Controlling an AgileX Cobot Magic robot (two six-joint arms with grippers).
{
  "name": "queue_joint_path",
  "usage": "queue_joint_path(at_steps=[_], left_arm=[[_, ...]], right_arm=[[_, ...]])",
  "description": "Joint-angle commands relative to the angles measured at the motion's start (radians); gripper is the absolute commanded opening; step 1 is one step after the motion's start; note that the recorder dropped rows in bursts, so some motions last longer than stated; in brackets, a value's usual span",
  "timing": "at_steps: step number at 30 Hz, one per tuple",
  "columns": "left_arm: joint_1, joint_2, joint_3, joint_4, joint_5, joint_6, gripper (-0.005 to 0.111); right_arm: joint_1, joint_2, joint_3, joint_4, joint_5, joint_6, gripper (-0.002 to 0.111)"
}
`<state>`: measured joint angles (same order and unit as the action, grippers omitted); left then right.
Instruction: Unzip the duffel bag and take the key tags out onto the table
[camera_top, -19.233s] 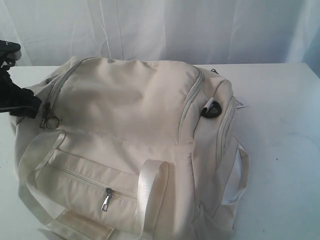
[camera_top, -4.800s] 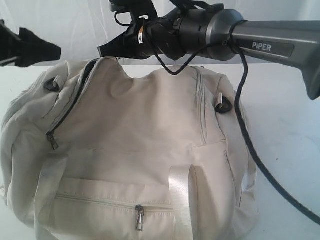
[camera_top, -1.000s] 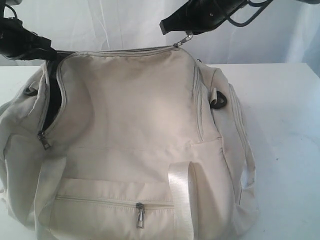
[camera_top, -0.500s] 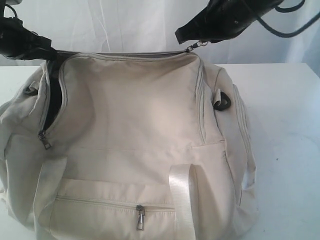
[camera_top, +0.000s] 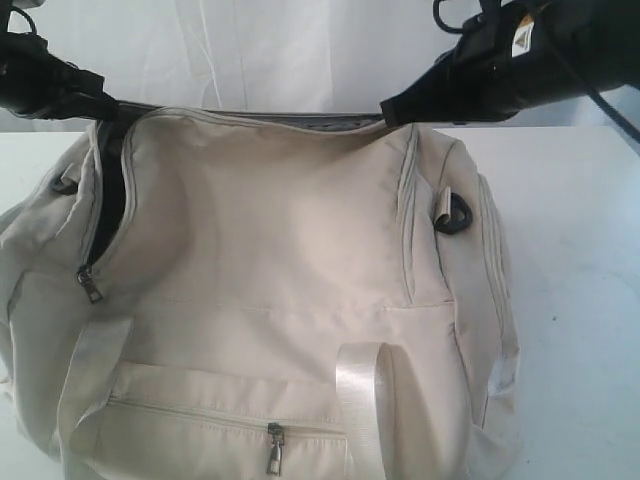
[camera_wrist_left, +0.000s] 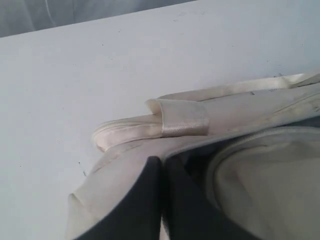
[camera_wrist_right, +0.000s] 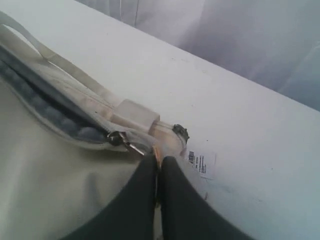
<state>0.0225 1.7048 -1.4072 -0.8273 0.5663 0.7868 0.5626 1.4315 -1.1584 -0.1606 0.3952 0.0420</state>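
Observation:
The cream-white duffel bag (camera_top: 270, 250) fills the exterior view, its main zipper parted down the left side and along the far top edge, where dark lining (camera_top: 106, 200) shows. My left gripper (camera_top: 100, 103) is shut on the bag's fabric rim at the far left corner (camera_wrist_left: 161, 162). At the far right corner my right gripper (camera_top: 388, 112) is shut on the metal zipper pull (camera_wrist_right: 131, 145), which stretches from the slider into my closed jaws (camera_wrist_right: 159, 161). The key tags are hidden.
The white table (camera_top: 580, 250) stretches to the right of the bag. A black strap ring (camera_top: 452, 215) sits on the bag's right end. A webbing handle (camera_top: 360, 400) and the front pocket's zipper pull (camera_top: 272, 452) lie nearest. A barcode label (camera_wrist_right: 201, 163) hangs beside the right jaws.
My right gripper has moved to the right along the bag's far edge with the zipper pull, lengthening the opening. The left gripper has taken hold at the left corner.

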Motion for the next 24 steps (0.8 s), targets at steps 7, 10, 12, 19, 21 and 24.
queue_joint_path(at_steps=[7,10,12,19,21,24], left_arm=[[0.025,-0.051,-0.006,0.022,-0.080,0.035,0.009],[0.025,-0.082,-0.043,0.022,-0.080,0.043,0.025],[0.025,-0.101,-0.074,0.013,-0.066,0.052,0.040],[-0.022,-0.109,-0.163,-0.087,0.263,0.285,0.061],[-0.079,-0.109,-0.163,-0.089,0.297,0.393,0.061],[-0.169,-0.109,-0.163,-0.085,0.295,0.516,0.061]], right_arm=[[-0.024,-0.008,0.066,-0.056,-0.205,0.009,0.000],[-0.024,0.008,0.066,-0.056,-0.244,0.013,0.000],[-0.024,0.026,0.066,-0.056,-0.262,0.026,0.000],[-0.024,0.061,0.066,-0.054,-0.310,0.097,0.000],[-0.024,0.061,0.066,-0.054,-0.314,0.097,0.000],[-0.024,0.061,0.066,-0.052,-0.312,0.097,0.000]])
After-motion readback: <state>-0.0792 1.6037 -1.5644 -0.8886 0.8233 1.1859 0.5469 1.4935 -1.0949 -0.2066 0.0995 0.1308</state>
